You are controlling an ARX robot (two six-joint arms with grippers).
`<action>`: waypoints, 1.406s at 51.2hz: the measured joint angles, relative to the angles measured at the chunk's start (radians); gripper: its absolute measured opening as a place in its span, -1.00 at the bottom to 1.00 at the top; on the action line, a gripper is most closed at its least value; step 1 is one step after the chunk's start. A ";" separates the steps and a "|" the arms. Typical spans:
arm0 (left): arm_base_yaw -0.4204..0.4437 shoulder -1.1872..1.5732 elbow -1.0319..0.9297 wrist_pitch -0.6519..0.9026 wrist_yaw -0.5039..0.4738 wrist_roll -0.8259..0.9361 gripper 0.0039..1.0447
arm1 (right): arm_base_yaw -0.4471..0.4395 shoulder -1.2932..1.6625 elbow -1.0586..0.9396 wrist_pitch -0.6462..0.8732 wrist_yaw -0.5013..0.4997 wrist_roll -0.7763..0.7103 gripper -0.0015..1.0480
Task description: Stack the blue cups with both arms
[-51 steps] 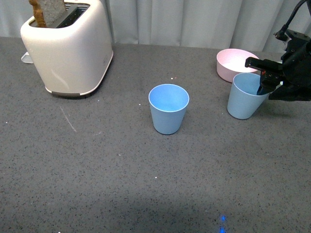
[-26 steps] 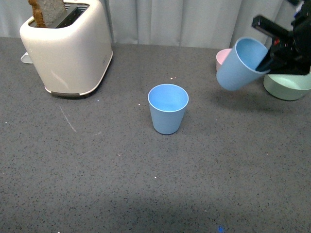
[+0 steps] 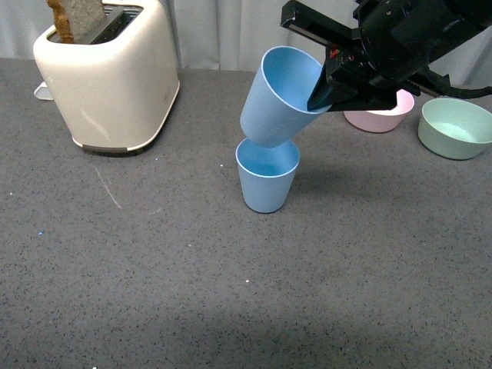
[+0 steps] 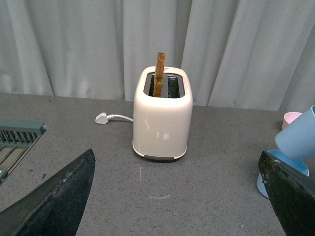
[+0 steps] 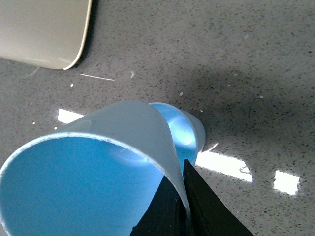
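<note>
One blue cup [image 3: 267, 181] stands upright in the middle of the table. My right gripper [image 3: 327, 91] is shut on the rim of the second blue cup [image 3: 279, 100] and holds it tilted, its base just above the standing cup's mouth. In the right wrist view the held cup [image 5: 103, 172] fills the foreground, pinched at its wall by my right gripper [image 5: 183, 196], with the standing cup [image 5: 184, 132] behind it. My left gripper [image 4: 182, 196] is open and empty; its view shows the standing cup [image 4: 268, 172] and the held cup [image 4: 298, 140] at the far edge.
A cream toaster [image 3: 104, 73] with toast stands at the back left; it also shows in the left wrist view [image 4: 162, 115]. A pink bowl [image 3: 378, 117] and a green bowl [image 3: 457, 127] sit at the back right. A white plug [image 4: 102, 118] lies beside the toaster.
My right gripper has lifted the blue cup off the table near the pink bowl and carried it left, tilted, until it hangs over the standing cup.
</note>
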 joint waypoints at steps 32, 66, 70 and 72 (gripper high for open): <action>0.000 0.000 0.000 0.000 0.000 0.000 0.88 | 0.009 0.025 -0.083 0.155 0.117 -0.049 0.24; 0.000 0.000 0.000 -0.001 0.000 0.000 0.88 | -0.179 -0.561 -1.067 1.461 0.433 -0.352 -0.98; 0.000 0.000 0.000 -0.001 0.000 0.000 0.88 | -0.192 -0.600 -1.095 1.445 0.426 -0.352 -0.98; 0.000 0.000 0.000 -0.001 0.000 0.000 0.88 | -0.200 -0.629 -1.114 1.432 0.419 -0.352 -0.98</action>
